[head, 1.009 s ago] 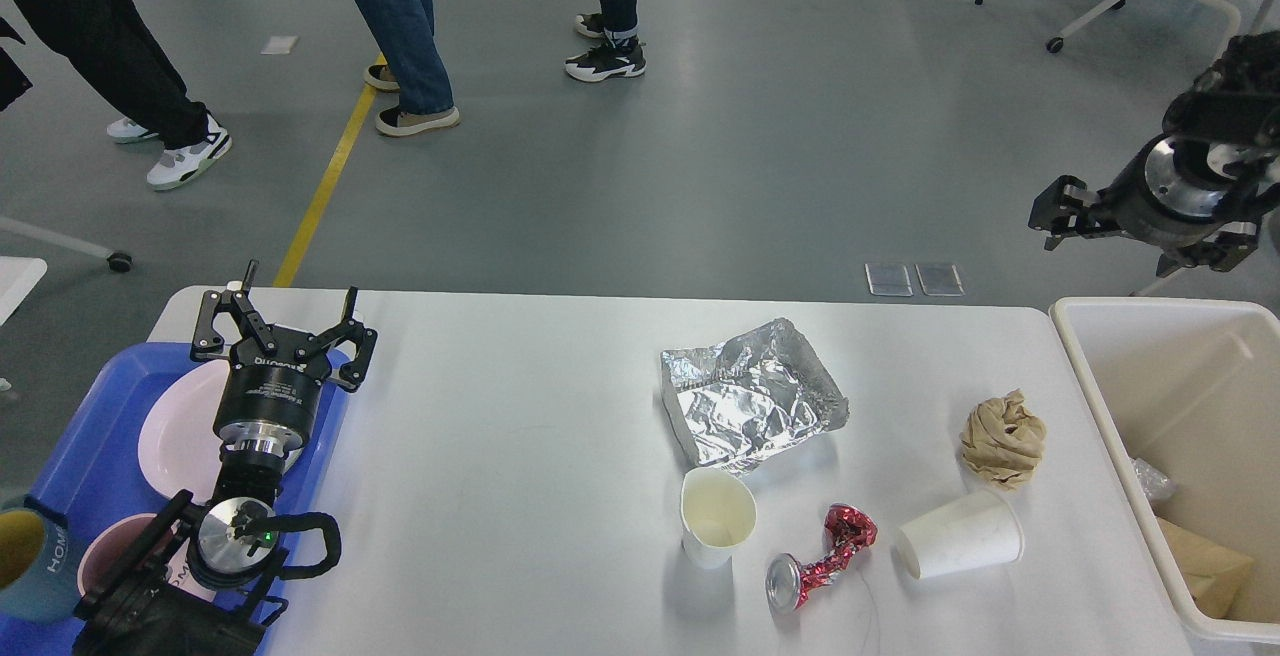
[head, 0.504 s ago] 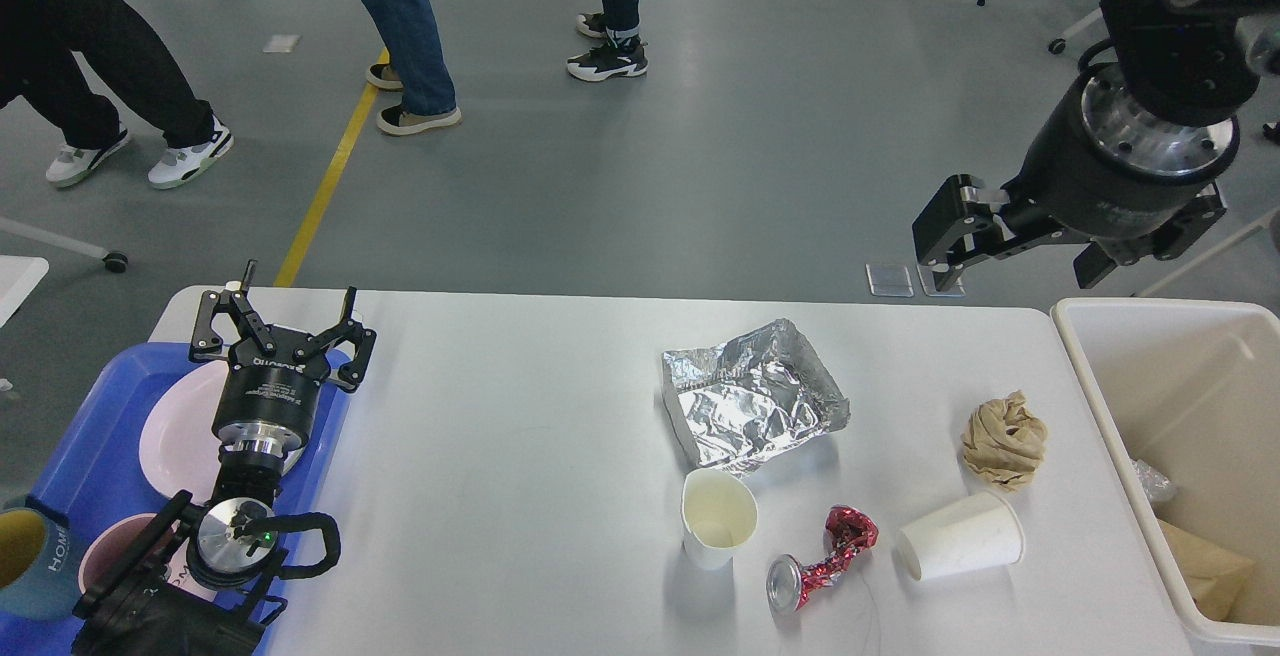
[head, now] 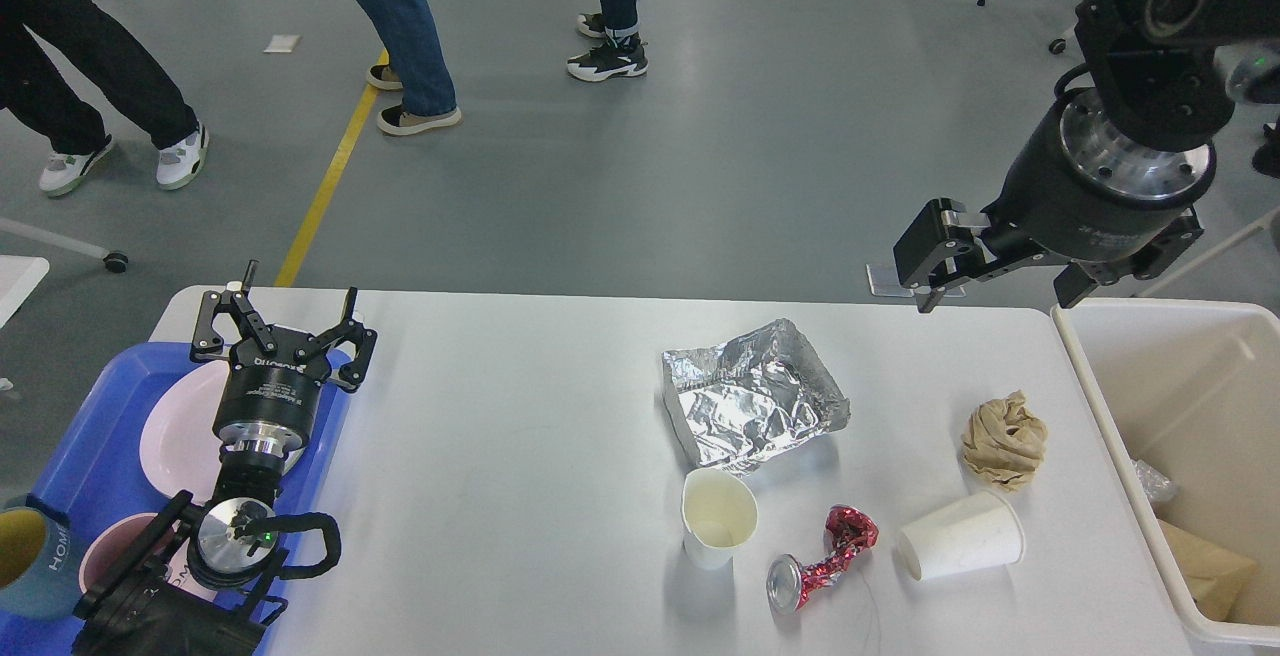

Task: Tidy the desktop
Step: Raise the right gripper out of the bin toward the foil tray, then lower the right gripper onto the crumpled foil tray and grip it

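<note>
— Grey floor behind, several people's legs (head: 400,26) at the far side. Where is the desktop (head: 520,456)?

— It fills the lower view, under both claws. Left gripper (head: 283,311) hangs over the blue tray (head: 90,456) at the desktop's left end, fingers spread, nothing between them. A pink plate (head: 175,436) lies just below it; a mug (head: 25,561) sits nearer the arm's base.

— Right side?

— Right gripper (head: 995,271) is raised above the desktop's far right edge, fingers apart, empty. Below and left of it: crumpled foil (head: 750,396). Directly below: a brown paper wad (head: 1003,439). Further toward me: an upright paper cup (head: 717,516), a crushed red can (head: 820,558), a tipped cup (head: 960,536). The cream bin (head: 1100,386) stands just right of that claw.
</note>
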`<act>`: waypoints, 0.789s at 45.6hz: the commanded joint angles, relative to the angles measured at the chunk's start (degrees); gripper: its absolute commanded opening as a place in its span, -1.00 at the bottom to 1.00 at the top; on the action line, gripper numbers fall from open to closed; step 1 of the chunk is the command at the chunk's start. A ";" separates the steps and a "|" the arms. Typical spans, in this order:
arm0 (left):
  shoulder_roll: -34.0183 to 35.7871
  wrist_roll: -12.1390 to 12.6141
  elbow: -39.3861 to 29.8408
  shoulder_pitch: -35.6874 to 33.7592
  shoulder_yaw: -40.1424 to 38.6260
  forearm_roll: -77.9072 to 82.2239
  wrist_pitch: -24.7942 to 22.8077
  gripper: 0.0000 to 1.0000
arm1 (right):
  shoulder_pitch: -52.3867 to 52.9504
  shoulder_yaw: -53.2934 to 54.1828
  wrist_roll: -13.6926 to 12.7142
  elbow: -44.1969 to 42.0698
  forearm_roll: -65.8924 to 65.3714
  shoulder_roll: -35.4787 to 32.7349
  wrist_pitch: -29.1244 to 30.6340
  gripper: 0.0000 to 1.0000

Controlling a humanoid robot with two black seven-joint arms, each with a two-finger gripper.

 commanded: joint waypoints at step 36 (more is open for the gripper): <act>-0.01 0.00 0.00 0.00 0.00 0.03 0.00 0.93 | -49.12 10.06 -0.08 -28.67 13.43 5.01 -21.06 1.00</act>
